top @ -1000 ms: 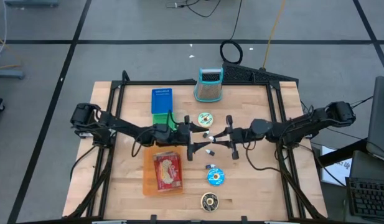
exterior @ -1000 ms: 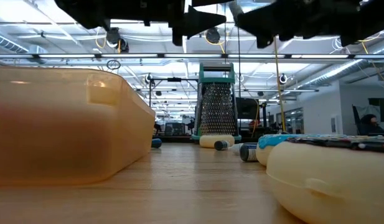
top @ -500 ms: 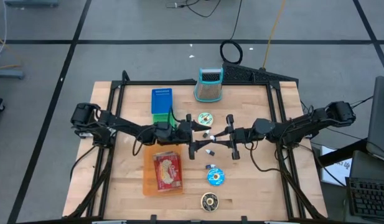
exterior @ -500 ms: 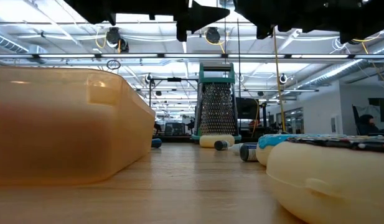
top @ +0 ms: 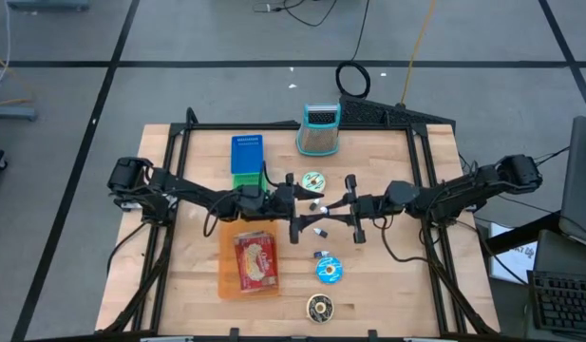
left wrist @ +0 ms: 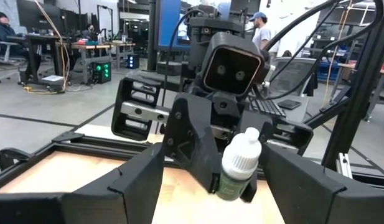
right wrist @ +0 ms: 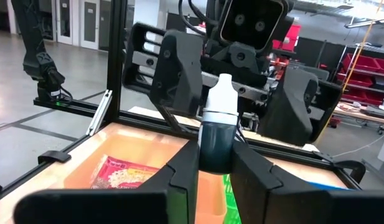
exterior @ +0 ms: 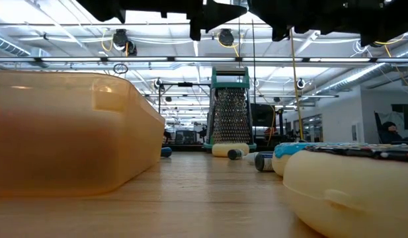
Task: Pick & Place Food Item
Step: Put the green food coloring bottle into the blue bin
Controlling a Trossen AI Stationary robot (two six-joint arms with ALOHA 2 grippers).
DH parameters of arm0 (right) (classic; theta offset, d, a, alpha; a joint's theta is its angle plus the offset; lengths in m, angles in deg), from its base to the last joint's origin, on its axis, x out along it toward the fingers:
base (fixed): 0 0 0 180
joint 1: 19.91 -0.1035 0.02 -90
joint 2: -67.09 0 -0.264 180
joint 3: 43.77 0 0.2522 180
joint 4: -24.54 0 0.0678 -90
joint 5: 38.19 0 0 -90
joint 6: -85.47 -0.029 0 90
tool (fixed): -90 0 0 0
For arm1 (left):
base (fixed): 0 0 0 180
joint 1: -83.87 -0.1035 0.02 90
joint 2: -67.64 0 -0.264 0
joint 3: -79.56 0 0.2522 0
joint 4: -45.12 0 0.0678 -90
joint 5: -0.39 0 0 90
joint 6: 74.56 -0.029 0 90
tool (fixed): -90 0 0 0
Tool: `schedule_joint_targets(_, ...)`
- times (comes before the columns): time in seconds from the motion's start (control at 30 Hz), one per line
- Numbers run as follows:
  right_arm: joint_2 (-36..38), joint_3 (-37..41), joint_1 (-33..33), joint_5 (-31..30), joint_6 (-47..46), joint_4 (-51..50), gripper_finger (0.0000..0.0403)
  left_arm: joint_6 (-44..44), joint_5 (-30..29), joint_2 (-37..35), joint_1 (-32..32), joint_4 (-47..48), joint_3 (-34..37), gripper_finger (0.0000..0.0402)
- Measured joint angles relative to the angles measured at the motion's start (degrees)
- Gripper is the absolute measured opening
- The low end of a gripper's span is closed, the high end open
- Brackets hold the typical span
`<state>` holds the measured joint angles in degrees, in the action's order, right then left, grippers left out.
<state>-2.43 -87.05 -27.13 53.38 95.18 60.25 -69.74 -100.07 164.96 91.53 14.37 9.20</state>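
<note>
My right gripper [right wrist: 215, 171] is shut on a small bottle [left wrist: 238, 163] with a white cap and a dark green body, held in the air over the middle of the table. My left gripper [top: 307, 211] faces it, open, with one finger [right wrist: 176, 74] on either side of the bottle and touching nothing. The food item, a red packet [top: 255, 259], lies flat inside the orange container [top: 226, 277] on the table, toward the near edge from my left gripper. My right gripper pinches the bottle's dark green body [right wrist: 215, 146], below the white cap, between its two fingers. The fingers come in level from the table's right. The bottle stands upright in the hold, cap up, lifted clear of the table.
A metal grater [top: 318, 128] stands at the far edge. A blue item [top: 245, 152] and a green one [top: 243, 180] lie left of it. Round toy donuts, [top: 329, 271], [top: 319, 306] and small loose bottles [top: 322, 229] dot the middle and near right.
</note>
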Motion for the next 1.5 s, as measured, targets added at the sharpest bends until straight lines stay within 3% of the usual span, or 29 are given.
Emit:
schedule_joint_targets(0.37, -0.01, 0.00, 0.00, -0.02, 0.01, 0.06, 0.0061, 0.15, 2.97, 0.00, -0.02, -0.25, 0.00, 0.0145)
schedule_joint_targets(0.6, -0.01, 0.00, 0.03, -0.12, -0.02, 0.04, 0.0062, -0.10, 3.34, 0.00, -0.12, -0.34, 0.00, 0.0102)
schedule_joint_targets(0.93, 0.02, 0.00, 0.05, -0.24, -1.00, 0.08, 0.0071, -2.01, 3.32, 0.00, -0.31, -1.38, 0.02, 0.0059)
schedule_joint_targets(1.5, -0.06, 0.96, 0.29, 0.09, -4.56, -1.94, 0.0114, -4.30, 4.38, -0.74, -0.37, -4.47, -0.04, 0.0057)
